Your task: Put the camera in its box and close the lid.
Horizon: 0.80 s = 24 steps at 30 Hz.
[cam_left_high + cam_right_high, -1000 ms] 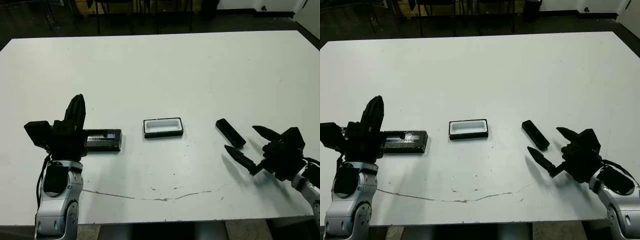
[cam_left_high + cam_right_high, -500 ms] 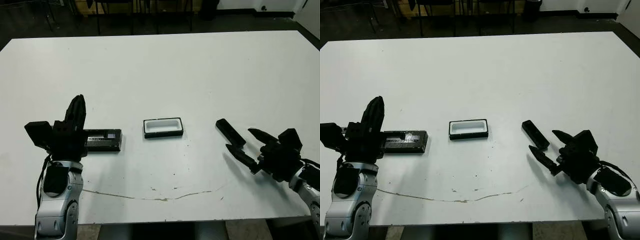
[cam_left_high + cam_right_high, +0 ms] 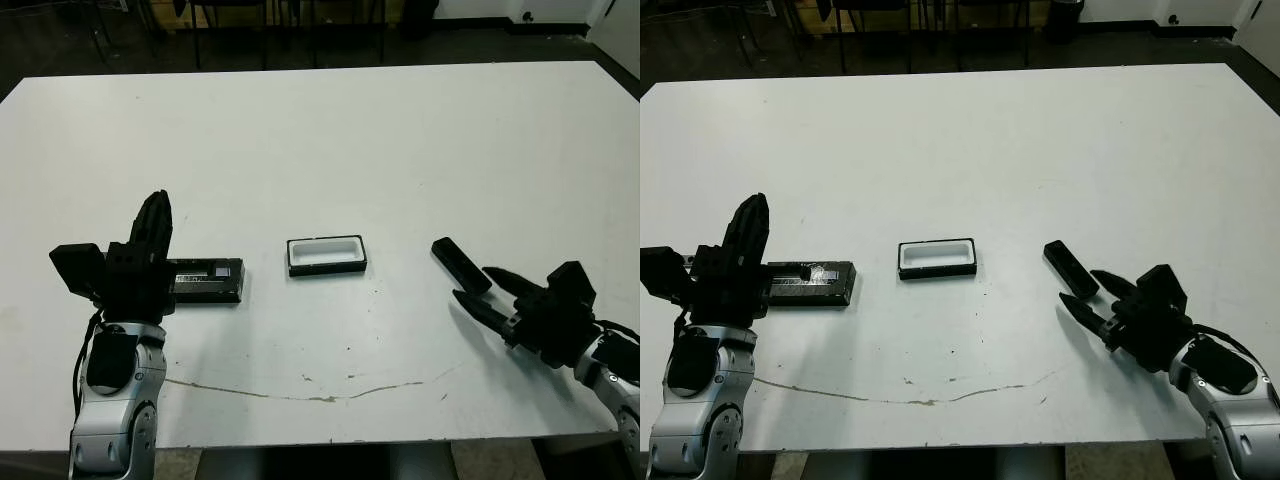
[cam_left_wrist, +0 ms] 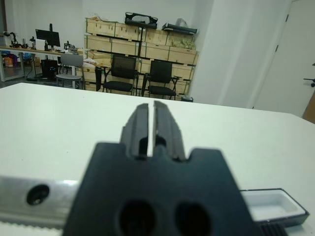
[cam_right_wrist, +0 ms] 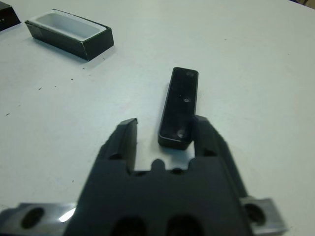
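The camera (image 3: 460, 265), a slim black bar, lies flat on the white table right of centre. My right gripper (image 3: 472, 284) is half open at its near end, which sits just between the fingertips (image 5: 206, 133) in the right wrist view, close beside one finger; I cannot tell if they touch. The box (image 3: 326, 254), a black-rimmed tray with white lining, stands empty at the table's middle. To its left lies the lid (image 3: 205, 279), a flat black slab with a pale strip. My left gripper (image 3: 156, 205) is shut on nothing, hovering by the lid's left end.
A thin dark crack line (image 3: 300, 385) runs across the table near its front edge. Chairs and stacked crates (image 4: 142, 44) stand beyond the table's far side. Bare white tabletop (image 3: 330, 140) stretches behind the box.
My right gripper has barely moved but is closing, and its half-open fingers now flank the camera's near end. The left arm, box and lid have not moved.
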### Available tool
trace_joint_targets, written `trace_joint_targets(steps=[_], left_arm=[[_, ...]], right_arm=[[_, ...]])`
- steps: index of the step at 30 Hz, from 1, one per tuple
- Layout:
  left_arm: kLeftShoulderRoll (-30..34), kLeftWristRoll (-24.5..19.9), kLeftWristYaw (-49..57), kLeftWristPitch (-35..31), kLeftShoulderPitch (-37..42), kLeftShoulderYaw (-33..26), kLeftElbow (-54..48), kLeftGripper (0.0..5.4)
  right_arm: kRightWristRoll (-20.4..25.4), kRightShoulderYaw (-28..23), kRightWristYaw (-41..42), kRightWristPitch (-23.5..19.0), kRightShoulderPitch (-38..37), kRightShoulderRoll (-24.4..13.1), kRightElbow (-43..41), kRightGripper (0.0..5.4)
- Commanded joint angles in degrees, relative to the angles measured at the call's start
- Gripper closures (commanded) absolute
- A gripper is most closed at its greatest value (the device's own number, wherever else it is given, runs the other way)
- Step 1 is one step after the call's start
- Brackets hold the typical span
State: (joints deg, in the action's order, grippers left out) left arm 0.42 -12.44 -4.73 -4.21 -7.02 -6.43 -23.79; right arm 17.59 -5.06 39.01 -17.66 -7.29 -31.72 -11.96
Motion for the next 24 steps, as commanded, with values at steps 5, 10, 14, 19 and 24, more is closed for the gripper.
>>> trace_joint_targets(steps=[5,10,14,19,24], left_arm=[[0.6,-0.4,0.0,-0.4,-0.3,-0.4,0.3,5.40],[0.5,-0.6,0.2,-0.8,-0.2,-0.6,0.1,5.40],[0.5,-0.7,0.2,-1.0,-0.1,-0.6,0.0,5.40],[0.8,-0.4,0.1,-0.6,-0.2,-0.5,0.0,5.40],[0.7,-0.5,0.0,-0.6,-0.2,-0.4,0.0,5.40]], right_arm=[[-1.0,2.4,1.9,-4.0,0.9,-2.6,1.7,2.91],[-1.0,2.6,1.7,-4.7,0.8,-2.5,1.4,3.38],[-1.9,2.3,0.1,-3.2,0.1,-1.4,1.5,4.12],[-2.0,1.8,-2.0,-2.1,-1.0,-0.2,0.5,5.04],[-3.5,2.2,-4.6,-1.6,-2.0,0.7,-0.5,5.38]])
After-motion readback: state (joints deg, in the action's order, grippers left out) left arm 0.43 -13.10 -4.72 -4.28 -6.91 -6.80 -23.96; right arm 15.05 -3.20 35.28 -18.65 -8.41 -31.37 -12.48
